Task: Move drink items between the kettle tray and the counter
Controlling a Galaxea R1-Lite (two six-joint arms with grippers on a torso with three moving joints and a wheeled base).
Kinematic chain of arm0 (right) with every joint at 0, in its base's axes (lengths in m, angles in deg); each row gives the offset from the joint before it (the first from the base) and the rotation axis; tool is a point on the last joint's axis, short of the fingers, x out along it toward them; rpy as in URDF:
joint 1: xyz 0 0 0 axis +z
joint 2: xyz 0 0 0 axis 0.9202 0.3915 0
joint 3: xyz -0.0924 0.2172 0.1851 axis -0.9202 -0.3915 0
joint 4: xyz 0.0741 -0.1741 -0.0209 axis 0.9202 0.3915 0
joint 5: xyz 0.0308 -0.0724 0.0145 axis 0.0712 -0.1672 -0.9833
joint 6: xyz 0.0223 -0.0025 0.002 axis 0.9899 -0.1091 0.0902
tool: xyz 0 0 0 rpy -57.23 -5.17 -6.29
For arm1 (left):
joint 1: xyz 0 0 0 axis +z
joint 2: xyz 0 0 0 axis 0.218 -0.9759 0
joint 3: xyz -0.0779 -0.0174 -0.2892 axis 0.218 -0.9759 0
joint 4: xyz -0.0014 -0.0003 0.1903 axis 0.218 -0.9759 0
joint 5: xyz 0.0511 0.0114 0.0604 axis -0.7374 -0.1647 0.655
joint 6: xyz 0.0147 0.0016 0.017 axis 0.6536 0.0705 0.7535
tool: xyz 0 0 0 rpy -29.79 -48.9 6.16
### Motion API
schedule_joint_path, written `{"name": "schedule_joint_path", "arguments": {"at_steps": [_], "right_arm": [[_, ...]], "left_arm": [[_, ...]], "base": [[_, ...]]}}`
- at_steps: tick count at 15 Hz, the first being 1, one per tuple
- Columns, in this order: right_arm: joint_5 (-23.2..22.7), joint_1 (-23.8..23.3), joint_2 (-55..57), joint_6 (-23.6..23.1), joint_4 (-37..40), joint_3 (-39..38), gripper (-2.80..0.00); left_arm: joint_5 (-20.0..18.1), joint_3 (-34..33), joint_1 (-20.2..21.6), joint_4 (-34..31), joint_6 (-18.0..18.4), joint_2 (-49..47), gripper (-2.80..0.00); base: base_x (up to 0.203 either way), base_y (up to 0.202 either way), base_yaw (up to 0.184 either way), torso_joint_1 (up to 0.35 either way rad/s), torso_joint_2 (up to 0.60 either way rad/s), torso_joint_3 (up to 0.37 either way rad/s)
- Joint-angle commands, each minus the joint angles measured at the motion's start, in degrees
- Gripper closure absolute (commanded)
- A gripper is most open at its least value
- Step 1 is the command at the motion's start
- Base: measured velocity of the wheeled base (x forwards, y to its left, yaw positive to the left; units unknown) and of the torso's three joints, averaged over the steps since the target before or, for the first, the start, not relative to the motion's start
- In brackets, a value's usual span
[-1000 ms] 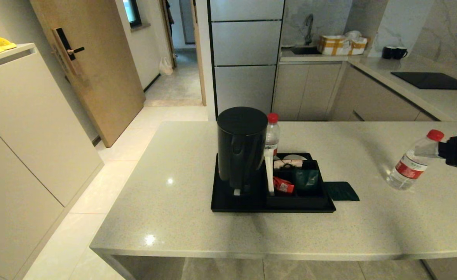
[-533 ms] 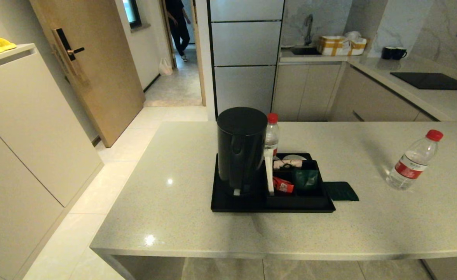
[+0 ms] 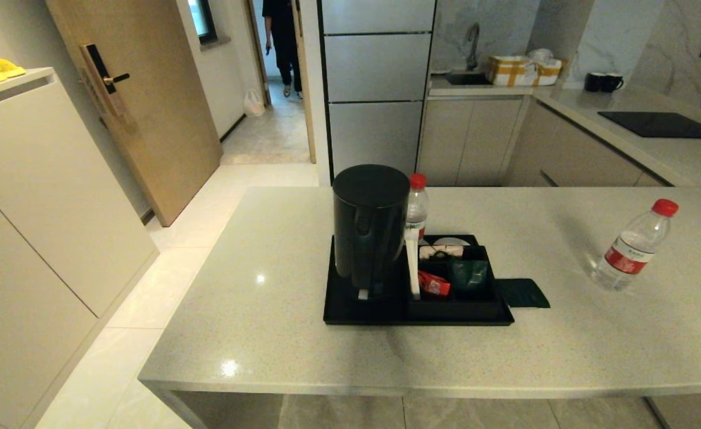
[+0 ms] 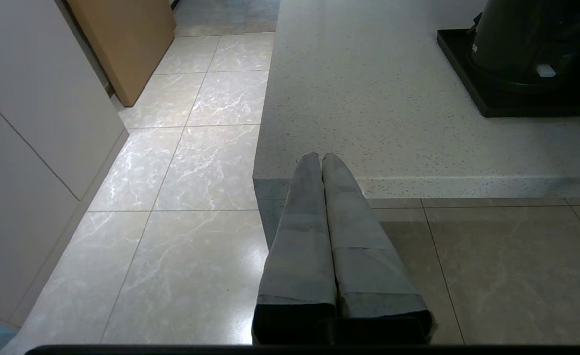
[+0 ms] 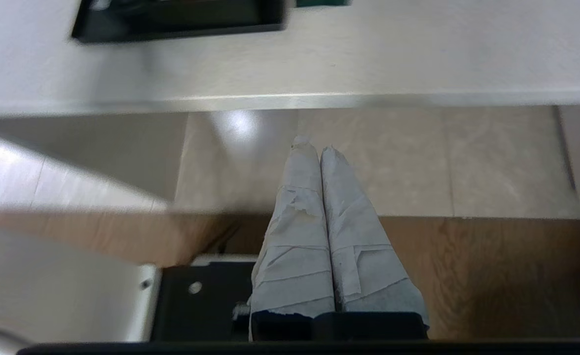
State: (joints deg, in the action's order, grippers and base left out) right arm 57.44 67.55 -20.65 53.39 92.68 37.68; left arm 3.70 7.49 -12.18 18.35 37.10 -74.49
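Note:
The black kettle [image 3: 370, 229] stands on the black tray [image 3: 350, 313] in the middle of the beige counter [image 3: 267, 322]. One red-capped water bottle [image 3: 417, 205] stands behind the kettle on the tray. A second bottle [image 3: 634, 247] stands alone on the counter at the far right. The flat dark green sachet [image 3: 523, 292] lies on the counter against the tray's right edge. Neither arm shows in the head view. My left gripper [image 4: 321, 157] is shut and empty, by the counter's front corner. My right gripper [image 5: 314, 147] is shut and empty, over the floor before the counter's edge.
The tray's box [image 3: 455, 280] holds red, white and green sachets. A farther worktop carries a black hob [image 3: 660, 124], two black cups [image 3: 604, 80] and a cardboard box [image 3: 523, 68]. A person [image 3: 282, 36] stands in the doorway beyond.
My right gripper let go of the right-hand bottle and drew back out of the head view; the bottle stays upright on the counter. A person has come into the doorway.

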Motion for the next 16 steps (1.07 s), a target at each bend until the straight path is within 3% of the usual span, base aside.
{"name": "schedule_joint_path", "arguments": {"at_steps": [1,2,4,5,7,8,9,11,12,13,16], "right_arm": [[4.39,-0.29,-11.4,1.34,-0.57,-7.08,0.0],[6.81,-0.42,-14.27,1.61,-1.68,-10.22,0.0],[18.17,-0.53,-16.77,2.63,-6.74,-18.19,0.0],[22.63,-0.56,-17.06,2.8,-11.95,-23.21,0.0],[25.24,-0.58,-17.35,-0.12,-29.33,-32.34,0.0],[23.38,-0.59,-17.42,-3.59,-40.08,-36.84,0.0],[17.6,-0.58,-17.46,-5.95,-48.24,-40.96,0.0],[2.16,-0.55,-17.51,-8.13,-51.68,-44.02,0.0],[0.71,-0.57,-17.52,-8.52,-50.93,-44.69,0.0],[2.79,-0.59,-17.54,-7.58,-50.75,-45.57,0.0],[2.9,-0.6,-17.54,-6.69,-52.44,-46.01,0.0]], "left_arm": [[0.0,0.0,0.02,0.0,0.01,-0.07,0.0],[0.0,0.0,0.02,0.0,0.01,-0.07,0.0],[0.0,0.0,0.02,0.06,0.01,-0.07,0.0],[0.0,0.0,0.02,0.02,0.01,-0.07,0.0],[0.0,0.0,0.02,0.0,0.01,-0.07,0.0],[0.0,0.0,0.02,0.0,0.01,-0.07,0.0],[0.0,0.0,0.02,0.06,0.01,-0.07,0.0],[0.0,0.0,0.02,0.06,0.01,-0.07,0.0],[0.0,0.0,0.02,0.09,0.01,-0.07,0.0],[0.0,0.0,0.02,0.0,0.01,-0.07,0.0],[0.0,0.0,0.02,0.07,0.01,-0.07,0.0]], "base": [[0.0,0.0,0.0,0.0,0.0,0.0],[0.0,0.0,0.0,0.0,0.0,0.0],[0.0,0.0,0.0,0.0,0.0,0.0],[0.0,0.0,0.0,0.0,0.0,0.0],[0.0,0.0,0.0,0.0,0.0,0.0],[0.0,0.0,0.0,0.0,0.0,0.0],[0.0,0.0,0.0,0.0,0.0,0.0],[0.0,0.0,0.0,0.0,0.0,0.0],[0.0,0.0,0.0,0.0,0.0,0.0],[0.0,0.0,0.0,0.0,0.0,0.0],[0.0,0.0,0.0,0.0,0.0,0.0]]}}
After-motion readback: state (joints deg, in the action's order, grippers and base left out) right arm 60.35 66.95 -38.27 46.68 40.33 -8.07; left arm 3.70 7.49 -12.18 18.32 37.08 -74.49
